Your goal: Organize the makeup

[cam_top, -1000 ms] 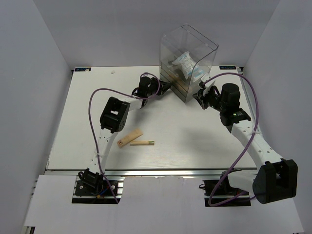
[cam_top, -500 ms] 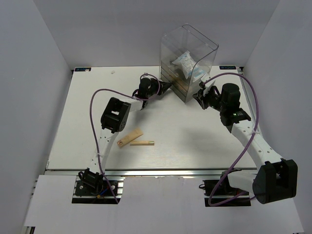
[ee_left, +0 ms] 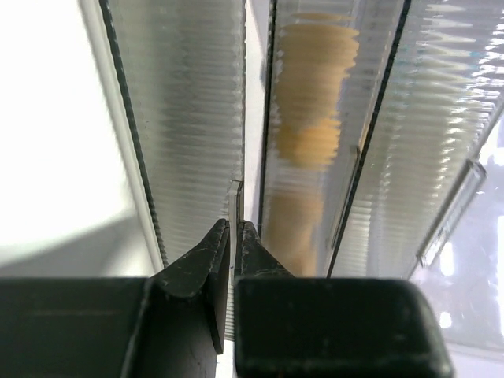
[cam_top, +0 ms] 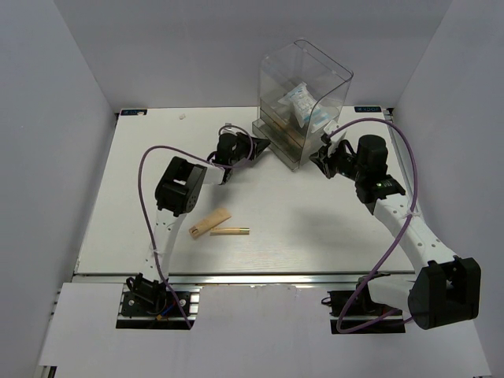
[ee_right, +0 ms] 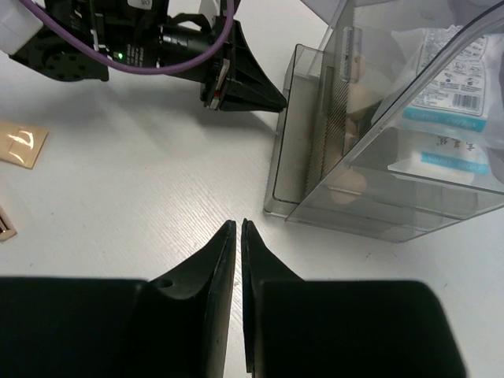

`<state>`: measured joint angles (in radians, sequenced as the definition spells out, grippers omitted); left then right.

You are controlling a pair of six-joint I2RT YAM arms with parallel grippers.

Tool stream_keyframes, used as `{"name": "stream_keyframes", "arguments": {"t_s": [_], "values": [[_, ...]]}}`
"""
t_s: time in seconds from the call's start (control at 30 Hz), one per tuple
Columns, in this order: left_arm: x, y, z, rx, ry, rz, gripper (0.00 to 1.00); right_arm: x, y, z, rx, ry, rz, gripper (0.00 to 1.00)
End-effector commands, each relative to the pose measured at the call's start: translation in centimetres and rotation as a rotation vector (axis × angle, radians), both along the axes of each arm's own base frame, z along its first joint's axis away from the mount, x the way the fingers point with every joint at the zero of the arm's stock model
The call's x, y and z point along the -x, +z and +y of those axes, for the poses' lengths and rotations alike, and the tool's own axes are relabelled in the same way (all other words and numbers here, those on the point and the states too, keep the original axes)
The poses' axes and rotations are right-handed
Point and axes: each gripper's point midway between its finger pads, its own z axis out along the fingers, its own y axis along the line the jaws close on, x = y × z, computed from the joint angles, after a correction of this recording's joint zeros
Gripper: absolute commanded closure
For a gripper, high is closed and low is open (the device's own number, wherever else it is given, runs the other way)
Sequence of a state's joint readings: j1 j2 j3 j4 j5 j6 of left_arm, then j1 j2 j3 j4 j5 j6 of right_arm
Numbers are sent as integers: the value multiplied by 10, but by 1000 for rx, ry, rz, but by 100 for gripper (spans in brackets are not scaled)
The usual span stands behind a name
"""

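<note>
My left gripper (cam_top: pixel 266 142) (ee_left: pixel 234 225) is shut on the thin clear handle tab (ee_left: pixel 235 197) of a low drawer (cam_top: pixel 269 131) of the clear plastic box (cam_top: pixel 305 79). That drawer stands part way out to the left. Peach sponges (ee_left: pixel 312 94) (ee_right: pixel 351 183) show blurred through ribbed drawer walls. Two white blue-printed packets (cam_top: pixel 302 102) (ee_right: pixel 450 87) lie in the box's top. The beige tube (cam_top: pixel 210 222) and gold stick (cam_top: pixel 230 231) lie on the table, near the left arm. My right gripper (cam_top: pixel 321 157) (ee_right: pixel 239 225) is shut and empty, just right of the box's front.
The white table (cam_top: pixel 315 228) has walls on three sides. The purple cables (cam_top: pixel 150 157) loop above both arms. The open drawer (ee_right: pixel 299 150) juts out towards the left arm's wrist (ee_right: pixel 157 43).
My left gripper has drawn back to the left and the low drawer has slid out of the box with it. The right arm has hardly moved.
</note>
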<state>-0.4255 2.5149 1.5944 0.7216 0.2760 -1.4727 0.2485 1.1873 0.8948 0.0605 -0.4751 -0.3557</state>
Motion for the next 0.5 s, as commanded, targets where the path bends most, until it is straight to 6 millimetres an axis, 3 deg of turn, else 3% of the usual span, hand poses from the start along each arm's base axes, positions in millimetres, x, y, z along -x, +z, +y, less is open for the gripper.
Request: {"name": "stream_keyframes", "arguments": {"t_s": [0.0,0.03,0.1,0.23,0.4,0.47], "values": [[7,18,21,-63,5,-17,100,1,10,4,-8,37,-22,87],[13,9,25,-73,3,1,100,3,8,5,-7,49,-14,86],[18,18,31,-81,-5,-12,100,4,7,7,-3,66,-10,85],[35,10,42,-113,-8,19,100,11,-2,13,0,114,28,80],[45,18,53,-143,-9,7,100,19,-10,20,4,183,73,75],[44,22,53,-151,-26,-5,92,23,-16,25,11,211,92,70]]}}
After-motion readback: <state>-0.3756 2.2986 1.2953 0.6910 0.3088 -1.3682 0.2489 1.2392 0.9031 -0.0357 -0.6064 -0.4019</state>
